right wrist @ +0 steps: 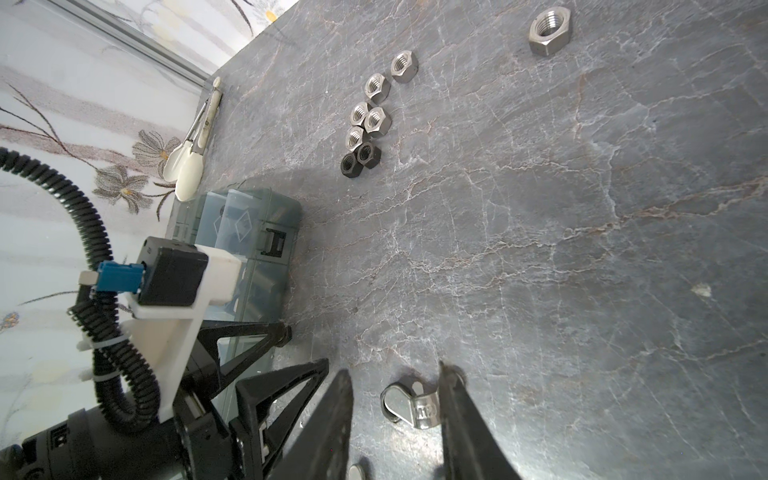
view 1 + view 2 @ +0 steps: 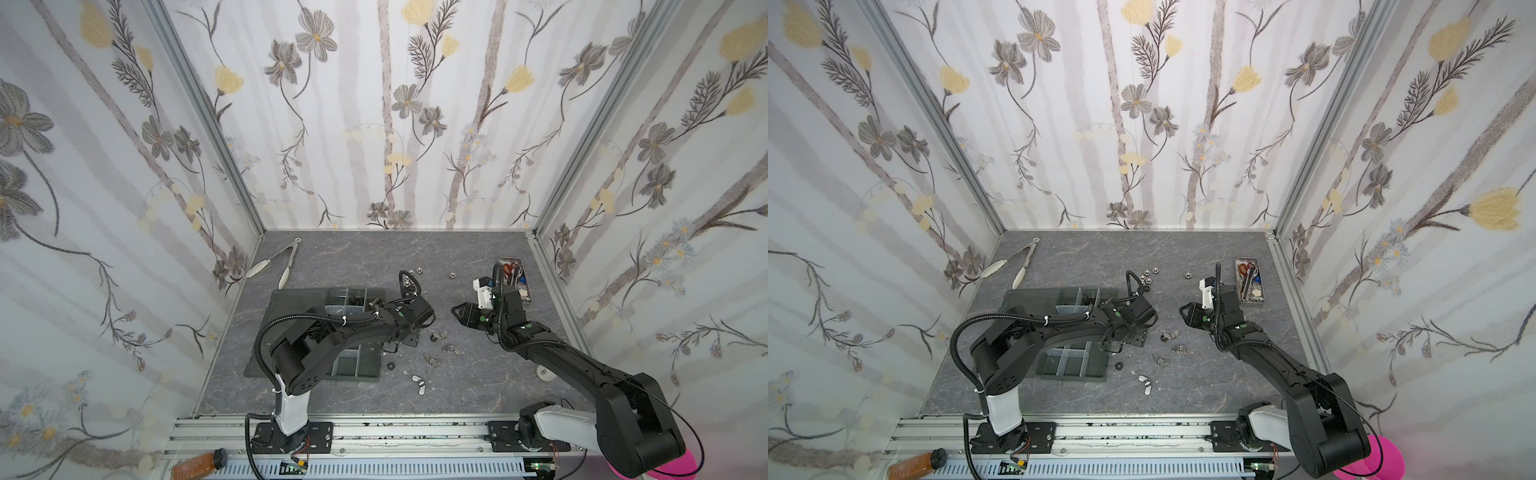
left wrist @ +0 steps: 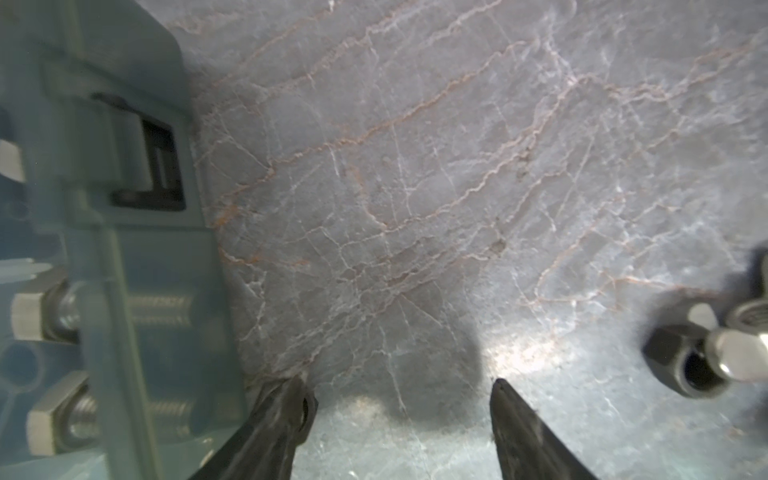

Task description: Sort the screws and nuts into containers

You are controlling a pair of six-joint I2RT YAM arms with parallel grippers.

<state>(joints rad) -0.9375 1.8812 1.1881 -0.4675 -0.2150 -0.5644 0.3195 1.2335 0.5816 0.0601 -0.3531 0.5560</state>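
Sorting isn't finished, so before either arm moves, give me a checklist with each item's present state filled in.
1. Left hand open and empty: ok.
2. Right hand open, wing nut framed between its fingers but not clamped: ok.
3. Organiser tray cells uncovered: ok for those in view.
4. Silver bolts lying inside a cell: ok.
5. Hex nuts all sorted: not ok, a cluster lies loose on the table.
6. Black nut free for a clean pick: not ok, a second wing nut overlaps it.
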